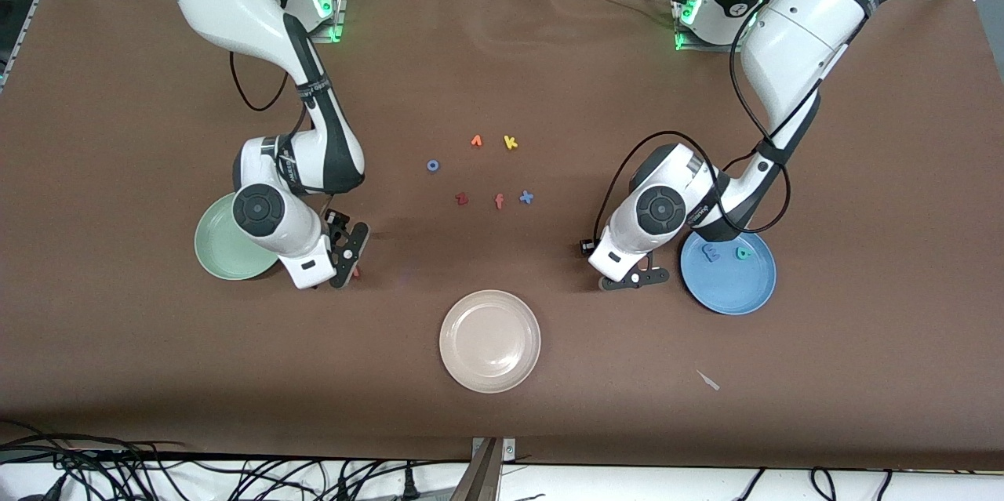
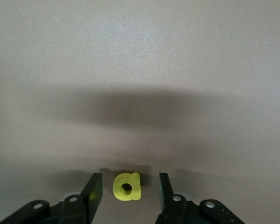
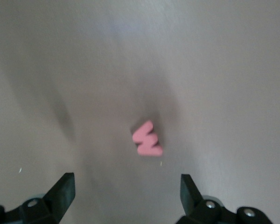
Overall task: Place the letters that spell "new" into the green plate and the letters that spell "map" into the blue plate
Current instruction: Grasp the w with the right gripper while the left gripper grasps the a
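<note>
- Your left gripper [image 2: 126, 189] is low over the brown table [image 1: 549, 54], just beside the round bright blue plate [image 1: 729, 293] on the side toward the right arm's end. Its two dark fingers [image 2: 94, 191] stand on either side of the small yellow foam letter a [image 2: 127, 186] with a narrow gap showing on each side, so they bracket the letter and do not grip it.
- The yellow a lies flat on the table; you see it only in the left wrist view (the front view hides it under the wrist).
- In the blue plate lie two small foam letters: a blue m [image 1: 711, 252] and a teal p [image 1: 743, 253], side by side and apart.
- Your right gripper [image 3: 126, 189] is over the table just beside the round pale mint-green plate [image 1: 223, 254], on the side toward the left arm's end. Its fingers [image 3: 65, 186] are spread wide and hold nothing.
- The small pink foam letter w [image 3: 148, 139] lies on the table under that gripper, clear of both fingers; in the front view only a sliver shows by the fingertip.
- Much of the green plate is covered by the right arm, so you cannot tell what is in it.
- Loose letters lie mid-table: a blue o [image 1: 432, 165], an orange letter [image 1: 476, 141], a yellow k [image 1: 511, 143], a dark red z [image 1: 462, 199], an orange-pink f [image 1: 499, 201], a blue x [image 1: 526, 197].
- A round beige plate [image 1: 490, 340] sits nearer the front camera than those letters.
</note>
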### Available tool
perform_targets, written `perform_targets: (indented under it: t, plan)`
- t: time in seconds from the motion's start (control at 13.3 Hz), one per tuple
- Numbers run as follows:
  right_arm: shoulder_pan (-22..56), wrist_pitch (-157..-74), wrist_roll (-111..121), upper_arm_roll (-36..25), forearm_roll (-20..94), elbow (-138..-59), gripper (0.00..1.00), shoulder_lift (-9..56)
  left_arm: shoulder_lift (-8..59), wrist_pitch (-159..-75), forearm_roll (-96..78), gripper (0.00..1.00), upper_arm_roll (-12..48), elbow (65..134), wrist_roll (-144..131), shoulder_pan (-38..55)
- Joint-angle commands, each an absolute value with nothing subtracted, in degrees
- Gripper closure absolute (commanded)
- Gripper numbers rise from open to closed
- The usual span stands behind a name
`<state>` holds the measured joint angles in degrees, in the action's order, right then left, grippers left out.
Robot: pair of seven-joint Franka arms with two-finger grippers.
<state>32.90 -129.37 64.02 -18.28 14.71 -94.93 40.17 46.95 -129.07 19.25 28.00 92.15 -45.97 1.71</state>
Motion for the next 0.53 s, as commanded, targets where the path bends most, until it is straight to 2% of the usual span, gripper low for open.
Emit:
perform_targets:
  t: [0.0,0.23,0.3,0.45]
  plan:
    - [31.1,-129.4,72.6,-17.6,20.2,-90.8,0.0,44.4,47.3,-129.9,20.5,0.47,27.7,92.3,-47.2,2.0]
    - [30.4,-129.3,75.3,-17.6,20.7,-89.3,0.01,46.4,47.2,-129.8,20.4,0.52,27.7,93.4,-47.3,2.0]
    - [30.4,-129.3,75.8,-17.5,20.6,-88.9,0.05,46.8,47.2,-129.8,20.5,0.59,27.7,93.7,-47.3,2.0]
    - [30.4,-129.3,76.6,-17.5,20.7,-87.2,0.08,47.7,47.2,-129.8,20.5,0.86,27.7,94.0,-47.3,2.0]
